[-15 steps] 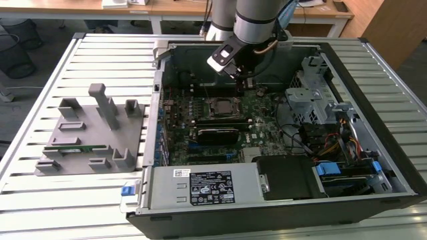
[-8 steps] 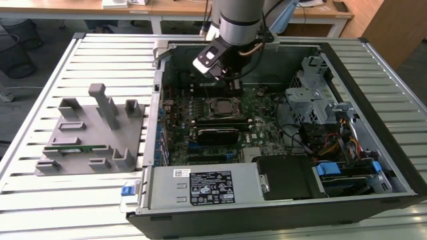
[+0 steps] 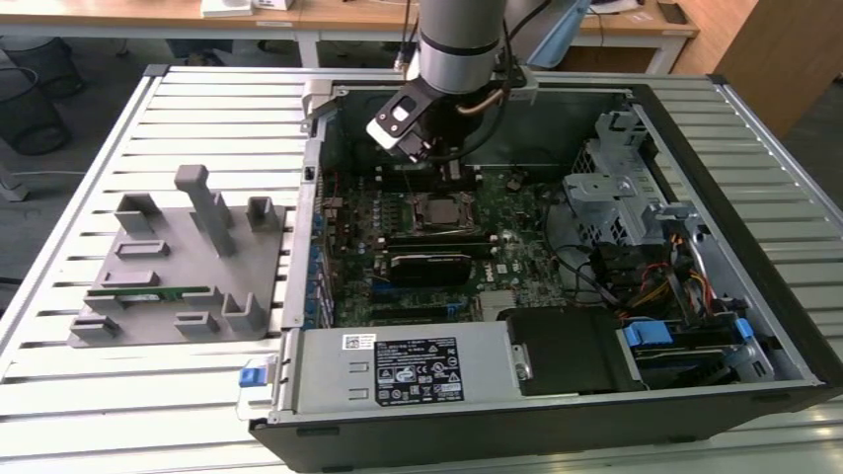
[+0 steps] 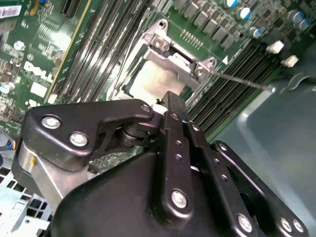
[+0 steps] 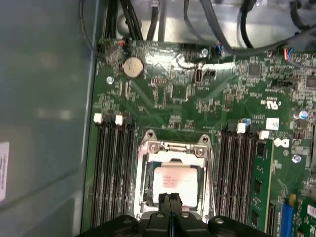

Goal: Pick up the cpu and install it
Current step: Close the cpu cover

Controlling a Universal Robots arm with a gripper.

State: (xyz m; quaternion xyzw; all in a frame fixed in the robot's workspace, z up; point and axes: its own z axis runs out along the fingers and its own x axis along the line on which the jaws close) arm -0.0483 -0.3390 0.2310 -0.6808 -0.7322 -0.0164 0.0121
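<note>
Metal-topped cpu lies flat on mobo inside steel socket frame, betw. DIMM slots; pincer closed together, tip just over cpu's edge in the first wrist view

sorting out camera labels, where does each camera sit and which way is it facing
exterior view: off the arm, high over the table, looking down into the open computer case; shows the arm and gripper.
first wrist view: on the wrist, facing straight down at the motherboard; shut gripper at the cpu.
second wrist view: on the wrist, looking obliquely along the gripper's linkage.
shared: both wrist views show the cpu at the gripper's tip.
</note>
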